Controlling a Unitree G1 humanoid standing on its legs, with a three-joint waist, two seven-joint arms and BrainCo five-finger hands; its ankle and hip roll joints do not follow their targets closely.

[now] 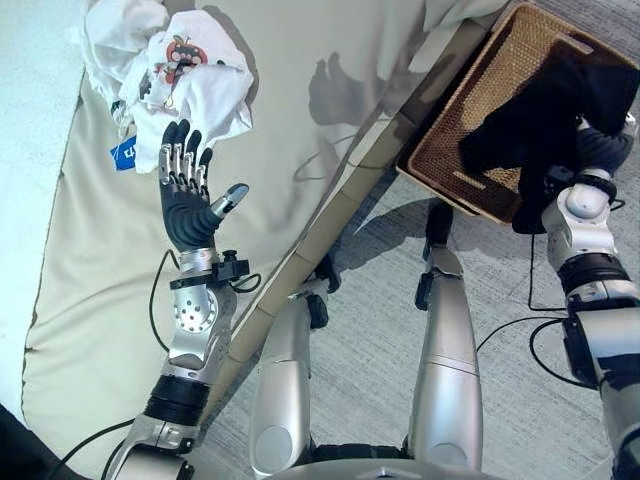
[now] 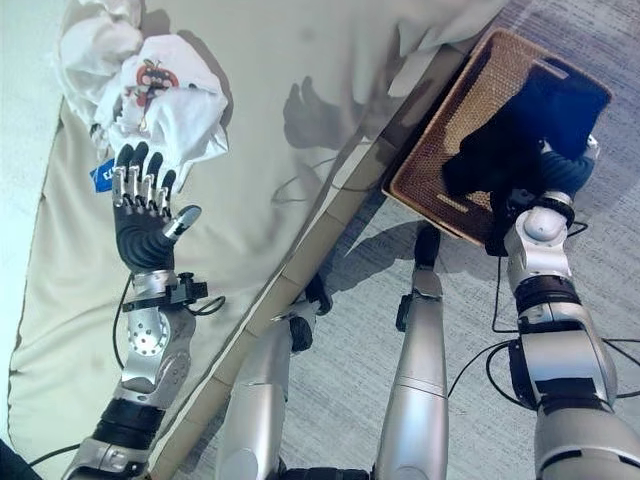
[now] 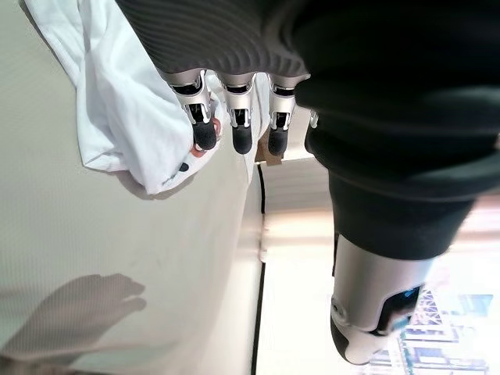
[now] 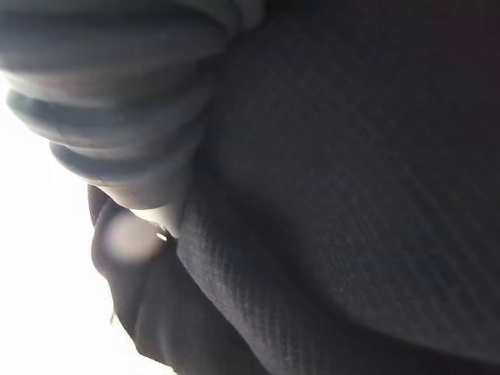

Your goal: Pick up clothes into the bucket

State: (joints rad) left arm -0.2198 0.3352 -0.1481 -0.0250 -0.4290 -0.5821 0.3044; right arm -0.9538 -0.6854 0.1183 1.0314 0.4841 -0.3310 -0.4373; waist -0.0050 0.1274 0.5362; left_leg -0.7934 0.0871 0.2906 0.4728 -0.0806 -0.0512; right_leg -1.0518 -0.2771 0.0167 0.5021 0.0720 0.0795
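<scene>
A crumpled white garment with a red print (image 1: pixel 185 70) lies at the far left of the beige bed. My left hand (image 1: pixel 185 200) is held open just in front of it, its fingertips (image 3: pixel 238 139) hovering at the cloth's edge (image 3: pixel 125 117) and holding nothing. A brown wicker basket (image 1: pixel 450 130) stands on the floor to the right of the bed. A black garment (image 1: pixel 540 120) is draped across it. My right hand (image 1: pixel 603 148) is at the basket's near right side, buried in that black cloth (image 4: pixel 351 195).
A small blue tag (image 1: pixel 122 152) lies beside the white garment. The bed's wooden side rail (image 1: pixel 330 225) runs diagonally between the bed and the grey carpet. The beige bed cover hangs over the bed's far corner by the basket.
</scene>
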